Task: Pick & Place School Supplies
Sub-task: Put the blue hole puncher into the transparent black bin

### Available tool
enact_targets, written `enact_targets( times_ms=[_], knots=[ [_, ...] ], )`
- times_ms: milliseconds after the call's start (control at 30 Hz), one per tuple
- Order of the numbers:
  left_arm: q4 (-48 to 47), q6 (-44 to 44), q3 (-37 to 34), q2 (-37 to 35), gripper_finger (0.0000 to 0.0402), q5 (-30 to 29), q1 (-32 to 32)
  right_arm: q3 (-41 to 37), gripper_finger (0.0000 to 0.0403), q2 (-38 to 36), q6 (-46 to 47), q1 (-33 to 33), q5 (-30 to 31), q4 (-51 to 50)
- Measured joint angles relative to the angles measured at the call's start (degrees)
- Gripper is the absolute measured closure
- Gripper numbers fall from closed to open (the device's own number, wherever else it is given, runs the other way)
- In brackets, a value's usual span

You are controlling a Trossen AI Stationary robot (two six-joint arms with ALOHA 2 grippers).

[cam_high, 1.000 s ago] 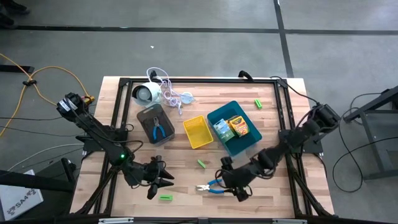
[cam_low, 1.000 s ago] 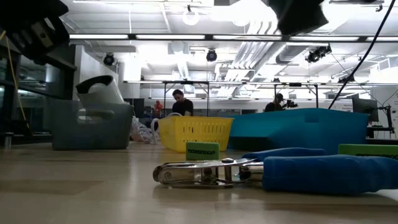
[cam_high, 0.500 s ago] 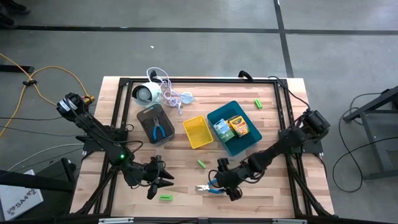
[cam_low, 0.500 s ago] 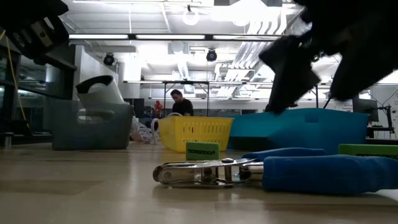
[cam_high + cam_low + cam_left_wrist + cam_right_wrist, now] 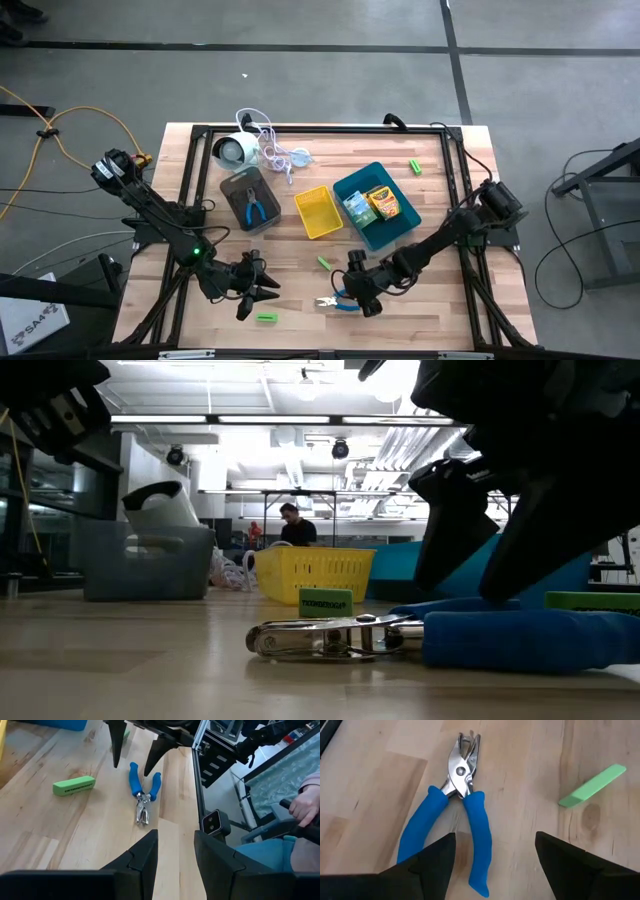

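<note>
Blue-handled pliers lie flat on the table near its near edge, metal jaws toward the left. My right gripper hangs open just over the blue handles, one finger on either side of one of them. My left gripper waits open to the left, well above the table. Green blocks lie loose: one by the left gripper, one behind the pliers, one far right. A second pair of pliers lies in the grey tray. A green box and an orange box sit in the blue tray.
A yellow tray stands between the grey and blue trays. A white round device with a coiled cord sits at the far left. A black frame runs around the table edge. A person's hand shows beyond the table's near edge.
My right gripper has moved toward the table's left and come down over the pliers' blue handles, staying open. In the low view it has dropped into the picture behind the handles. The pliers and the blocks have not moved.
</note>
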Motion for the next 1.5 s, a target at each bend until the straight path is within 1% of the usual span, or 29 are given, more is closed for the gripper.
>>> enact_targets(
  times_ms=[267,400,600,767,1200,1500],
  knots=[
    [0.1,0.0,0.0,0.0,0.0278,0.0,0.0,0.0,0.0173,1.3,0.0,0.0,-0.7,-0.1],
    [0.4,0.0,0.0,0.0,0.0278,0.1,0.0,0.1,0.018,2.7,0.6,-0.4,-2.7,1.3],
    [0.6,0.0,0.0,0.0,0.0278,0.1,0.0,0.1,0.0188,3.4,1.6,-0.9,-3.0,1.7],
    [0.9,0.0,0.0,0.0,0.0278,0.1,0.0,0.0,0.0205,3.4,1.5,-1.1,-2.8,1.7],
    [0.9,0.0,0.0,0.0,0.0278,0.1,0.0,0.0,0.0292,3.4,1.5,-1.2,-3.1,1.7],
    [0.8,-0.3,0.0,0.0,0.0278,0.1,0.0,0.0,0.0364,3.4,1.5,-1.2,-4.2,1.7]
  ],
)
